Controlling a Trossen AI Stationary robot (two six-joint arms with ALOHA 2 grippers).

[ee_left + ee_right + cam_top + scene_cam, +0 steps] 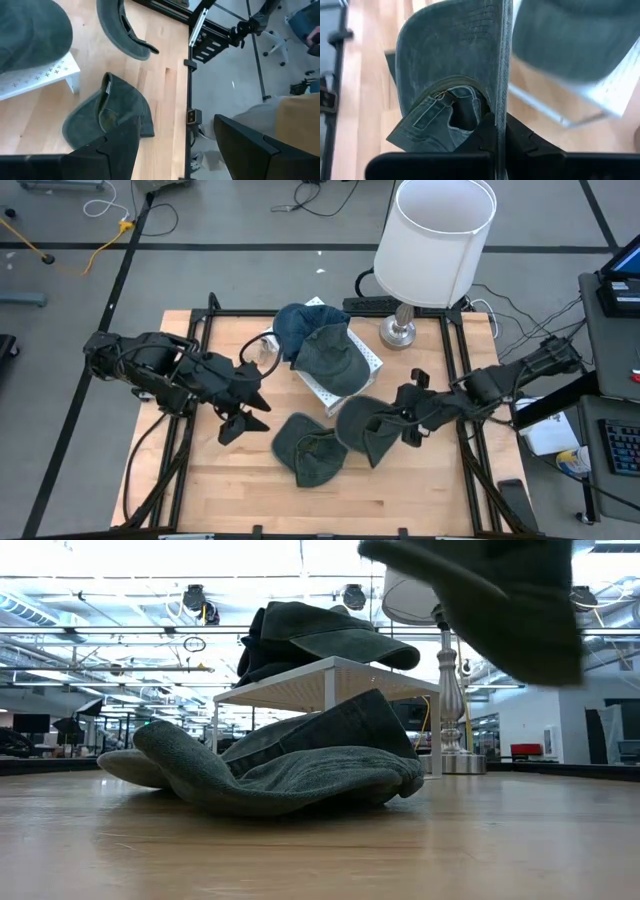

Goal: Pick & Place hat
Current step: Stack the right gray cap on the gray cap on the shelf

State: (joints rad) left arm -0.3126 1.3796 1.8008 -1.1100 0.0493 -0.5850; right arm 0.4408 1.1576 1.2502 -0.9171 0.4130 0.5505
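Note:
Several caps are in view. My right gripper (388, 430) (496, 131) is shut on a grey-green cap (362, 425), which shows high in the low view (490, 600). A second grey-green cap (310, 452) (270, 765) lies on the table by its crown and brim, just near-left of the held one. A blue cap (293, 325) and another grey-green cap (337, 357) rest on a white rack (325, 390) (330, 675). My left gripper (255, 402) (175, 150) hovers open to the left of the lying cap. My right gripper pinches the held cap's edge (504, 100) between its two fingers, at one side of the cap. The fingers come slanting down from the table's right. The cap is lifted clear of the table, its brim (455, 40) pointing away from the fingers and its back strap (436, 106) showing.
A table lamp with a white shade (440, 225) and metal foot (398, 332) stands at the far right of the table, behind the rack. A black frame rail (465, 390) runs along the table's edges. Bare wood (400, 490) lies toward the near edge.

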